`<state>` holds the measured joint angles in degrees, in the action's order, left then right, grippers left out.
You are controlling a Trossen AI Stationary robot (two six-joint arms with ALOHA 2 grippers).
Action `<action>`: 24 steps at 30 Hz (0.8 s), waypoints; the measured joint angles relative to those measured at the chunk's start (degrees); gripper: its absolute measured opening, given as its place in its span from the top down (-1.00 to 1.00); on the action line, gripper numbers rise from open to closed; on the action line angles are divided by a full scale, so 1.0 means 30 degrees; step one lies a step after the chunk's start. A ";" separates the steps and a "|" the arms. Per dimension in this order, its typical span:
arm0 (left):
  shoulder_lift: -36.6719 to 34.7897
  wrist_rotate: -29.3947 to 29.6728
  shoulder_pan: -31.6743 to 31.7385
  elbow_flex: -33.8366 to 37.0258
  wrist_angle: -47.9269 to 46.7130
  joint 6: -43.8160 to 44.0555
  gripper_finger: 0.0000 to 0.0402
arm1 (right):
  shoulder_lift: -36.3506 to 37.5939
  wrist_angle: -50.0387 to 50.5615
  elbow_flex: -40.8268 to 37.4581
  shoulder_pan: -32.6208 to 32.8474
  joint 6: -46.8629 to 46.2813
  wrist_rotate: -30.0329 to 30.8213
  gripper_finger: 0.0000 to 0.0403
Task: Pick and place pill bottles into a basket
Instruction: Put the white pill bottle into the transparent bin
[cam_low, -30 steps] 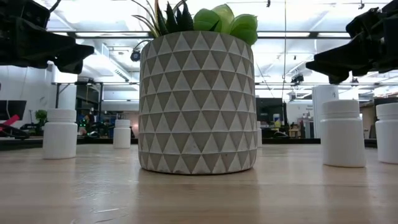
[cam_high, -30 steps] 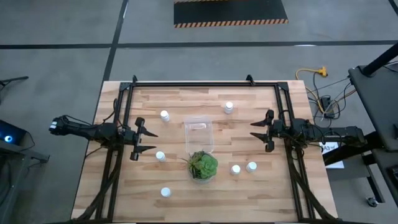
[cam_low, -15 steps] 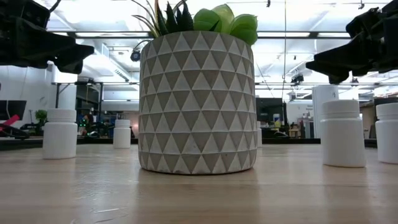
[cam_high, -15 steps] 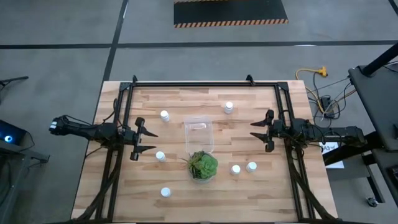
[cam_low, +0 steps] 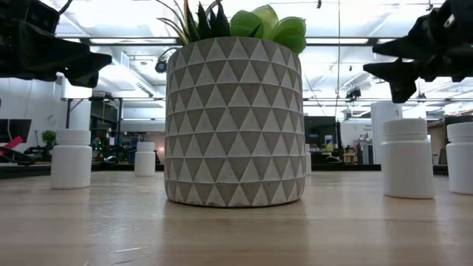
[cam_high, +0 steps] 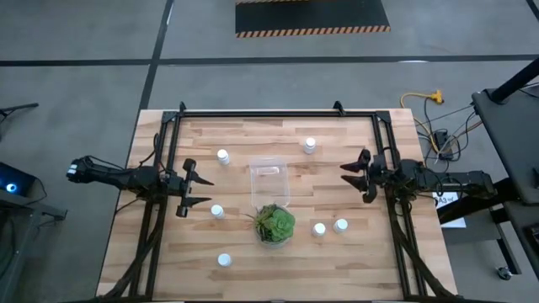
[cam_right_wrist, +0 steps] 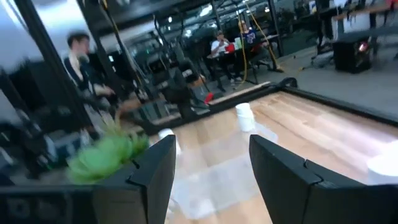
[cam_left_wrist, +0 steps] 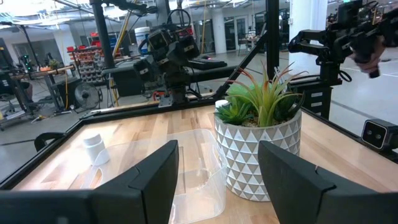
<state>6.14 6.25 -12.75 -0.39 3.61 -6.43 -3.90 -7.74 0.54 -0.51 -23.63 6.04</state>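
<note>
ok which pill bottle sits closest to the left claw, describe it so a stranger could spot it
Start at the green leafy potted plant in the middle of the wooden table. Left of it stands one small white cylindrical pill bottle, just beyond the open left claw. Unlike the paired bottles right of the plant, it stands alone.

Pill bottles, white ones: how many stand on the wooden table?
6: two on the far side, one left of the clear plastic basket, one at the near edge, two right of the green plant.
</note>
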 joint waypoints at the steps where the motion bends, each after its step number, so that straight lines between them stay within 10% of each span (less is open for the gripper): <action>1: 0.0003 0.0003 0.0000 0.0004 -0.0003 0.0003 -0.01 | -0.0002 -0.0178 0.0000 0.0000 -0.0993 0.0002 0.04; 12: -0.0003 -0.0002 -0.0001 -0.0003 0.0003 0.0003 -0.01 | -0.0007 -0.6372 0.0000 0.0000 -0.9059 0.3986 0.04; 24: 0.0003 -0.0004 0.0000 -0.0003 0.0004 0.0003 -0.01 | 0.0000 -1.8097 0.0019 -0.0003 -0.2198 0.6411 0.04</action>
<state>6.15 6.24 -12.75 -0.40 3.62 -6.42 -3.90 -62.03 0.59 -0.52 -30.22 25.28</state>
